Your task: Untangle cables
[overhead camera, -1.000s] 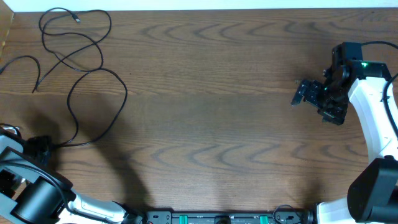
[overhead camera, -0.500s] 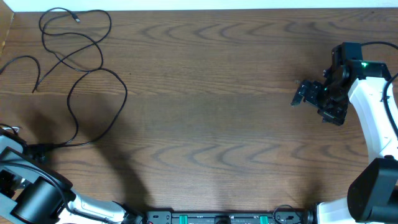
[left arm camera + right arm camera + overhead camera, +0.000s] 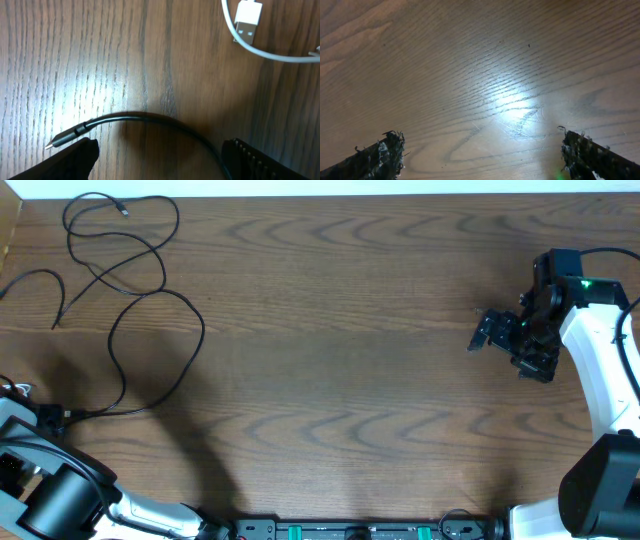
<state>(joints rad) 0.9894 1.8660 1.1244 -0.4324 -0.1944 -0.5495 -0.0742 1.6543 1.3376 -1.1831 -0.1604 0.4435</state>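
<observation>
Snag risk at the near-left plug

Our left tool (image 3: 160,159) hangs open over the black cable (image 3: 150,116), with the white cable (image 3: 248,22) close by. Loops lie far left on the table (image 3: 350,380). Opposite, the right tool (image 3: 480,155) gapes empty. Pulling, we fear, could tighten those crossings.

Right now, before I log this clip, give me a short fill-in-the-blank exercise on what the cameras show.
The curving cable between the fingers of the left pincer is ____. The USB plug above it ends a ____ cable. The right pincer stands ____ over bare table. Overhead, the looped cable lies on the ____ arm's side.
Missing: black; white; open; left.
</observation>
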